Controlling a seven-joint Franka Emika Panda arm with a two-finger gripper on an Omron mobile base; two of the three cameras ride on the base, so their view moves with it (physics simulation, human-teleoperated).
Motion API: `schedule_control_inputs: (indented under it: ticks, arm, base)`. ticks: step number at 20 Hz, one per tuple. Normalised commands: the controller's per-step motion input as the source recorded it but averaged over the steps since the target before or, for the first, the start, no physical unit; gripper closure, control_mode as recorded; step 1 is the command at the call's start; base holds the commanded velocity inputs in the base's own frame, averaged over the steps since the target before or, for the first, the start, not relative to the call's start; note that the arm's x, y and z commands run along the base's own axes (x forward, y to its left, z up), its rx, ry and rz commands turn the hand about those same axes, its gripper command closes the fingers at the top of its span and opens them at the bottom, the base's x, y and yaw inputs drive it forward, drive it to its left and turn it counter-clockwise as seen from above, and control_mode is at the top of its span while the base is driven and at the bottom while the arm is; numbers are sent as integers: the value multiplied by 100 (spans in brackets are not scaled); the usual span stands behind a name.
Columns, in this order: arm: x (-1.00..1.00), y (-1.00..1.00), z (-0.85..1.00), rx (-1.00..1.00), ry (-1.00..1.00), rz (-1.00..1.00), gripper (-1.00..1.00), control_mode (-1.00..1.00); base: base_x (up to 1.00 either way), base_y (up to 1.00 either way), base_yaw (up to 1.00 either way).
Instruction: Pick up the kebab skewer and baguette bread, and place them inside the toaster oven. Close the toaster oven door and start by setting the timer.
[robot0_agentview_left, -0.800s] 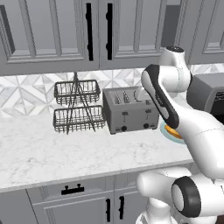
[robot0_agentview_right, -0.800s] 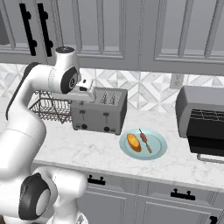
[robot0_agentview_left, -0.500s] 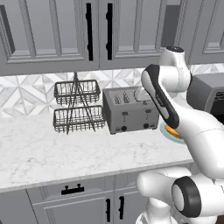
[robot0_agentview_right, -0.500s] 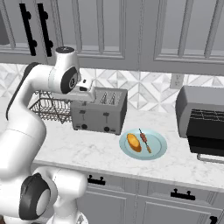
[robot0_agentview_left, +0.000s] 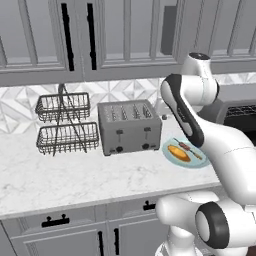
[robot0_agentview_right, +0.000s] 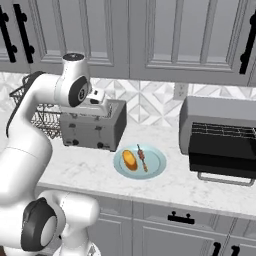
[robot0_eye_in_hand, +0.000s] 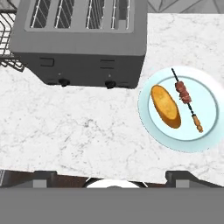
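Nothing placed yet: 2 items waiting on the pale blue plate (robot0_eye_in_hand: 209, 127) near the counter's front edge, between the 4-slot toaster (robot0_agentview_right: 92, 126) and the toaster oven (robot0_agentview_right: 220, 135). Toaster oven door (robot0_agentview_right: 223, 156) hanging open, rack bare. Gripper (robot0_eye_in_hand: 112, 175) high above the counter, spread wide, empty. Baguette bread (robot0_eye_in_hand: 166, 106) stubby, golden; kebab skewer (robot0_eye_in_hand: 187, 99) thin, dark-chunked, just beside it. Left: both picks, door, timer.

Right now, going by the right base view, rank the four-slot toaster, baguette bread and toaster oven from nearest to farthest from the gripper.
1. four-slot toaster, just below the gripper
2. baguette bread, on the plate
3. toaster oven, far right
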Motion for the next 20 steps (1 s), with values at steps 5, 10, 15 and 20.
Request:
schedule_control_inputs:
  ticks: [5, 10, 15, 20]
  arm:
    - [0, 0, 0, 0, 0, 0, -100, 100]
    - [0, 0, 0, 0, 0, 0, -100, 100]
    - [0, 0, 0, 0, 0, 0, -100, 100]
    - [0, 0, 0, 0, 0, 0, -100, 100]
  base:
    - [0, -61, 0]
    - [0, -50, 0]
    - [0, -53, 0]
    - [1, -52, 0]
